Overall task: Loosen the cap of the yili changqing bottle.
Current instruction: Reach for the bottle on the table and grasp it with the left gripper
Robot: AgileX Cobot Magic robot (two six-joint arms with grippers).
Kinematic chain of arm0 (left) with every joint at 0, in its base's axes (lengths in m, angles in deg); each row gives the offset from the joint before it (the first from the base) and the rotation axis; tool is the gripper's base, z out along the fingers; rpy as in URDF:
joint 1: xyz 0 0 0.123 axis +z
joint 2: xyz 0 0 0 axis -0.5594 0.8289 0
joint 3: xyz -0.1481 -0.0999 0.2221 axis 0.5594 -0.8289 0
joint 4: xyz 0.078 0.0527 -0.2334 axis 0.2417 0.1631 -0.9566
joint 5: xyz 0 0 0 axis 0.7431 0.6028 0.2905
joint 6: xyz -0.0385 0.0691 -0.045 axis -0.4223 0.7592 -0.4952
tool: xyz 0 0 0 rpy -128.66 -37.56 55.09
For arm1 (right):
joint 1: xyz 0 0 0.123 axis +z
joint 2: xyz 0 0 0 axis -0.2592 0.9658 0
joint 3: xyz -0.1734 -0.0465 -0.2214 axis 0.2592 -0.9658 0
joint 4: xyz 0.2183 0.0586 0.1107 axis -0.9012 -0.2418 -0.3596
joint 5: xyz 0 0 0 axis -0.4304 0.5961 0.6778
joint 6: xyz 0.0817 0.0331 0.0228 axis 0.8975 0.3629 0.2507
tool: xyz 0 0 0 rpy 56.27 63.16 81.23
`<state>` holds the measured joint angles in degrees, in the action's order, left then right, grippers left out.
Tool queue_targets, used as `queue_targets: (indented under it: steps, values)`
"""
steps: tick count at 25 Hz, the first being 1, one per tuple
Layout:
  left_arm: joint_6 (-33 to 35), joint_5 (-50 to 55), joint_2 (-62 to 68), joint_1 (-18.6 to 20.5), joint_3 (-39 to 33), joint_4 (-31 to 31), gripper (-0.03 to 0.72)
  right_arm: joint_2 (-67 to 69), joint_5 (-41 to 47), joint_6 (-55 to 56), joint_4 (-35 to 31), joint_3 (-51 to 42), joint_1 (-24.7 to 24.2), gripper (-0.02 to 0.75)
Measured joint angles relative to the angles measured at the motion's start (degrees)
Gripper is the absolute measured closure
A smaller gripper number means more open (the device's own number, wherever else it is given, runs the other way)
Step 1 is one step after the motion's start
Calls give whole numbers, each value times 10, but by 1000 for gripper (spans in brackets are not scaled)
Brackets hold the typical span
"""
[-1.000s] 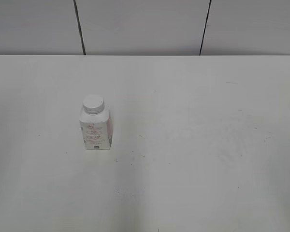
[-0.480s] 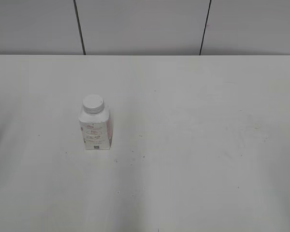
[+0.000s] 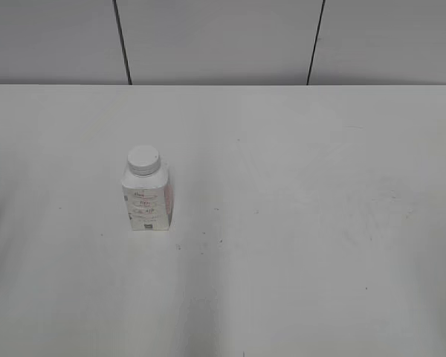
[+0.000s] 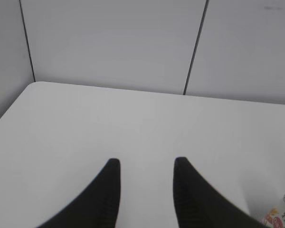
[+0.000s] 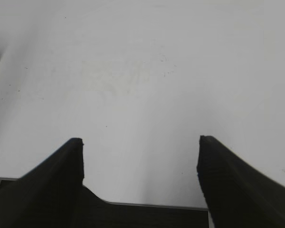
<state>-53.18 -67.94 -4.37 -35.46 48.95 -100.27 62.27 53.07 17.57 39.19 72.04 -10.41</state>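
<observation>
both my end effectors, left (image 4: 145, 164) and right (image 5: 140, 142), hang spread and empty; bottle (image 3: 146, 201) looks light, tippy: brace its body, pinch ribbed cap (image 3: 143, 159).

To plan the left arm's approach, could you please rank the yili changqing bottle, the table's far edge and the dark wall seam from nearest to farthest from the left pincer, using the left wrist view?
From the left pincer:
1. yili changqing bottle, close on its right.
2. table's far edge, straight ahead.
3. dark wall seam, beyond that edge.
</observation>
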Motion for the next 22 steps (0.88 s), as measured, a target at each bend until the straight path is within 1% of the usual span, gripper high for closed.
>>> queue_targets:
  steps: [3,5,6,8,10,11,14,16,19,22]
  values:
    - [-1,4,9,-24,0,18,444,0,0,0,0,0,0,152]
    - [-5,4,27,-50,0,51,444,0,0,0,-1,0,0,152]
    - [-16,-1,40,-66,-1,81,444,0,0,0,-1,0,0,152]
    - [-62,-29,72,-92,-9,145,444,0,0,0,-1,0,0,152]
    - [-123,-76,113,-107,-22,207,444,0,0,0,-1,0,0,152]
    - [-155,-107,149,-109,-27,233,444,0,0,0,-1,0,0,152]
    - [-217,-203,223,-109,-35,313,444,0,0,0,-1,0,0,152]
    - [-230,-292,289,-100,-35,368,444,0,0,0,-1,0,0,152]
    - [-236,-422,400,-69,-34,463,444,0,0,0,-1,0,0,152]
    - [-237,-488,510,-34,-13,558,438,0,0,0,-1,0,0,152]
